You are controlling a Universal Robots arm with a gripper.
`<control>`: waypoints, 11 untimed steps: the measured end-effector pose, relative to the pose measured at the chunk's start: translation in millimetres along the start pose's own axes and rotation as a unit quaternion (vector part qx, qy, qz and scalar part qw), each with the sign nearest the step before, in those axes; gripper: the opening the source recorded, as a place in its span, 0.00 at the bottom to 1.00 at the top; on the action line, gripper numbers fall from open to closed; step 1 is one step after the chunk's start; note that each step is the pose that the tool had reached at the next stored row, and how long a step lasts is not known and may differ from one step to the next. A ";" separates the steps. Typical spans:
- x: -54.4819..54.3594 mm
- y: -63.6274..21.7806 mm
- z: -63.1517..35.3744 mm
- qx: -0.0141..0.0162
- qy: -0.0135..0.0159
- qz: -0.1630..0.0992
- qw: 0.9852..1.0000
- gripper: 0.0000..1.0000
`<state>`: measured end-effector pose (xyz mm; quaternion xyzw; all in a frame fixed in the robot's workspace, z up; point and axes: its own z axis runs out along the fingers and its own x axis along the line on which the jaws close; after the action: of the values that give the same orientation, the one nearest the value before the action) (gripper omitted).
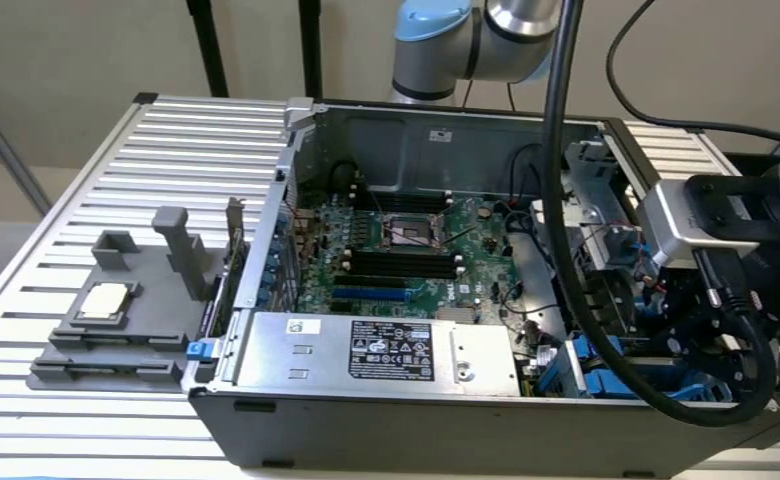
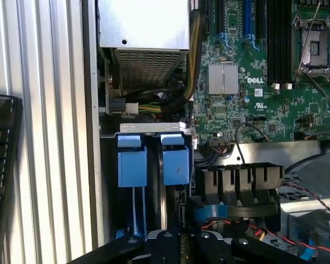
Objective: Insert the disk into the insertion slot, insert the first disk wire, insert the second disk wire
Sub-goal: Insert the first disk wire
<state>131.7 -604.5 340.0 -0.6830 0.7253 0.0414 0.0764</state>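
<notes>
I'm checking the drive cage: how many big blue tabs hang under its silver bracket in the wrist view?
2: one tab nearer the slatted table, the other beside it, nearer the black fan duct. Others may be hidden.

Blue plastic on insertion slot (image 2: 133, 162), ribbed metal table (image 1: 163, 140)

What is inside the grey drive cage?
Two blue tabs and thin blue rails show in the insertion slot. Deeper it is dark and the gripper covers part, so its contents are hidden.
</notes>
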 end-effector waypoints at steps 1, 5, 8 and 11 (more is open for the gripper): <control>-1.0 0.1 0.2 0.000 0.001 0.000 1.000 0.16; -6.7 0.5 1.5 0.001 0.008 0.000 1.000 0.16; -8.7 0.6 1.9 0.001 0.015 0.001 1.000 0.16; -10.6 0.7 2.3 0.002 0.023 0.001 1.000 0.16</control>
<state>131.7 -593.6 339.5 -0.6828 0.7277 0.0244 0.0607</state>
